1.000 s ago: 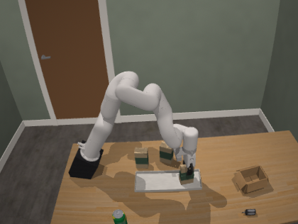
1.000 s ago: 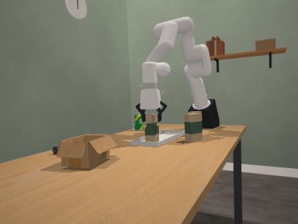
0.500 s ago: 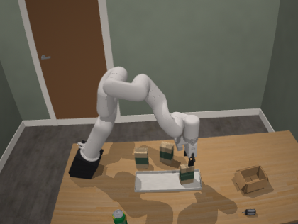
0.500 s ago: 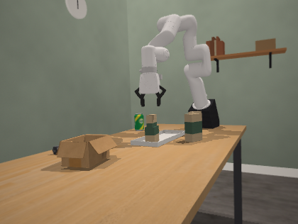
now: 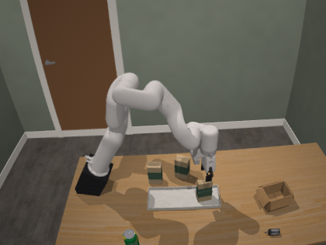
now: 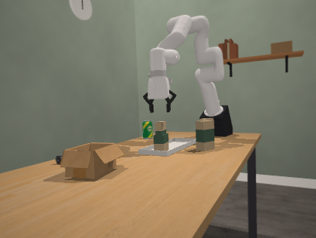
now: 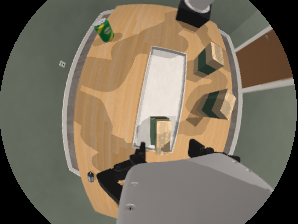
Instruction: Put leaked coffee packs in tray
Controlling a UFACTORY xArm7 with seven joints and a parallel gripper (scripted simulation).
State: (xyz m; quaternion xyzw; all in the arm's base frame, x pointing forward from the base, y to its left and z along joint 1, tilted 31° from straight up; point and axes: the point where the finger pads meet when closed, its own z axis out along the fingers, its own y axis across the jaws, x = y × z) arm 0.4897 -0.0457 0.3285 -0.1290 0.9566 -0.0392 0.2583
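Note:
One tan coffee pack with a green band [image 5: 204, 190] stands upright inside the white tray [image 5: 183, 198], at its right end; it also shows in the exterior view [image 6: 161, 136] and in the wrist view [image 7: 160, 132]. Two more packs stand on the table behind the tray, one on the left [image 5: 154, 172] and one in the middle [image 5: 182, 167]. My gripper [image 6: 159, 104] is open and empty, hanging well above the pack in the tray and clear of it. It also shows in the top view [image 5: 209, 173].
An open cardboard box [image 5: 276, 196] sits on the table to the right. A green soda can [image 5: 130, 237] stands at the front edge. A small dark object [image 5: 273, 232] lies at the front right. The arm's black base [image 5: 93, 181] stands at the table's back left.

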